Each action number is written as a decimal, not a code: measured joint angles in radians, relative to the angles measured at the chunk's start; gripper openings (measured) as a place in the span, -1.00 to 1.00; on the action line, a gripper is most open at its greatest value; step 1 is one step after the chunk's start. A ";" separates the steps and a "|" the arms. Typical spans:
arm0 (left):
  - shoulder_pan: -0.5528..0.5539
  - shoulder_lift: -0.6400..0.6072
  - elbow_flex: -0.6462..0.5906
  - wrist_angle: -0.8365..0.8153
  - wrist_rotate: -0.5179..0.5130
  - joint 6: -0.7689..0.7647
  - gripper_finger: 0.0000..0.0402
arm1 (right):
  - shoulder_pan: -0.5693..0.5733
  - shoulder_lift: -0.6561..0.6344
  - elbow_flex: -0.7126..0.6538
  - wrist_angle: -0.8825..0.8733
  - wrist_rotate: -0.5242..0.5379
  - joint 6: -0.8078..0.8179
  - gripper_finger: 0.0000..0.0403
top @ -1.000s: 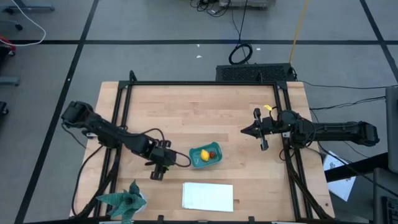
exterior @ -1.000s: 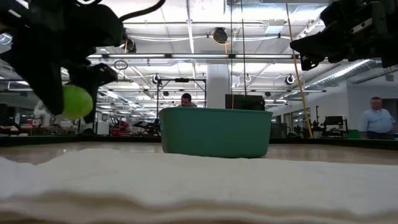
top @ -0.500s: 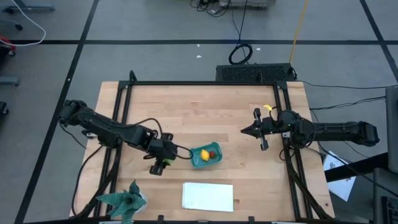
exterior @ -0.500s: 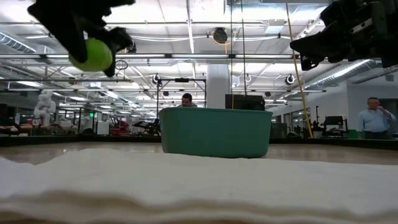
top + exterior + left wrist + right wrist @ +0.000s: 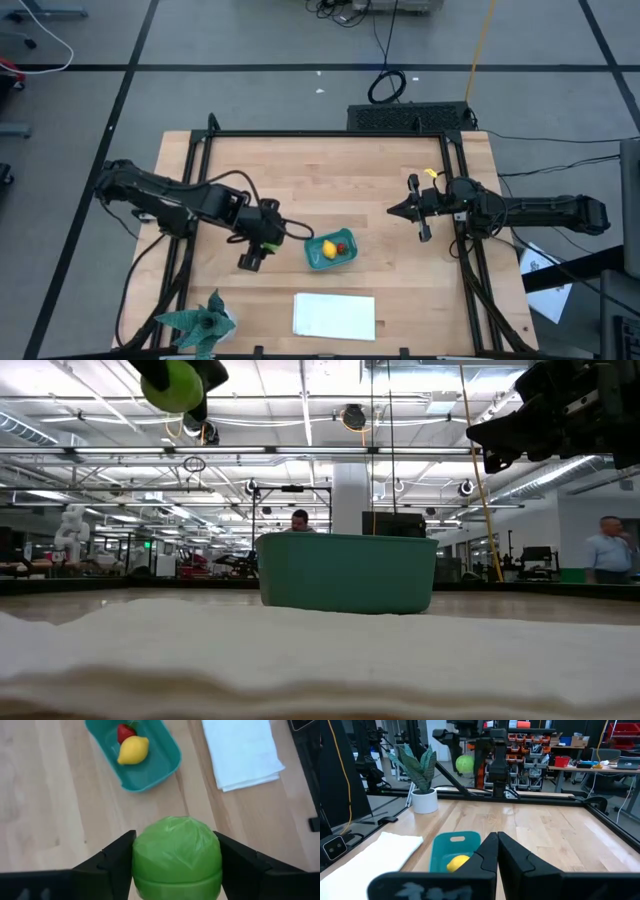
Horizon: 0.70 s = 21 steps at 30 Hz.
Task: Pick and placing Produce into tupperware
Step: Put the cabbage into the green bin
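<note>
We see the left gripper (image 5: 176,865) clamped on the green fruit (image 5: 176,856) above the table (image 5: 340,180), beside the tupperware (image 5: 331,250); the right gripper (image 5: 392,211) waits closed.

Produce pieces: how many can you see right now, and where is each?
3. The lemon and the red fruit lie in the tupperware; the green fruit is held in the left gripper above the table. None seems hidden.
</note>
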 joint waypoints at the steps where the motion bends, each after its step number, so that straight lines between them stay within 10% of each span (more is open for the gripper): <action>1: 0.004 0.000 0.006 -0.008 0.000 0.004 0.14 | 0.000 0.000 0.000 0.000 0.000 0.000 -1.00; 21: 0.091 0.000 0.115 -0.162 -0.026 0.071 0.18 | 0.000 0.000 0.000 0.000 0.000 0.000 -1.00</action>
